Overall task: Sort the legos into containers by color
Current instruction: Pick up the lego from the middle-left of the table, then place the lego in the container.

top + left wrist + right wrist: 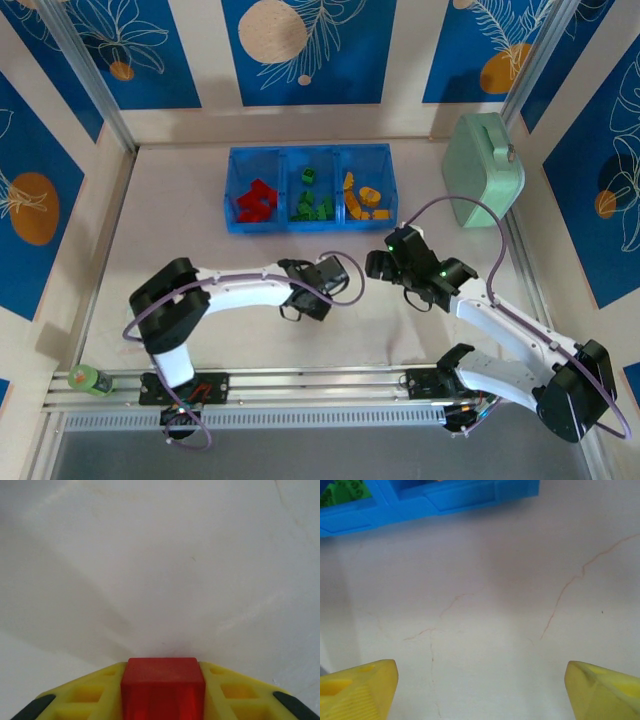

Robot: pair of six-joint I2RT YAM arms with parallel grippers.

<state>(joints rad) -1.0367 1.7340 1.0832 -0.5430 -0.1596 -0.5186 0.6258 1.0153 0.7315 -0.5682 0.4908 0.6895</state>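
White table (160,555): left fingers (90,695) pinch red lego (162,685) (right fingers (355,690) apart).

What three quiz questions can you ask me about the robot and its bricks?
1. True or false: the right tool is open.
2. What colour is the brick gripped in the left tool? A red, B green, C orange.
3. Fill the gap: in the blue tray, the green bricks lie in the ___ compartment.

Key: 1 true; 2 A; 3 middle.
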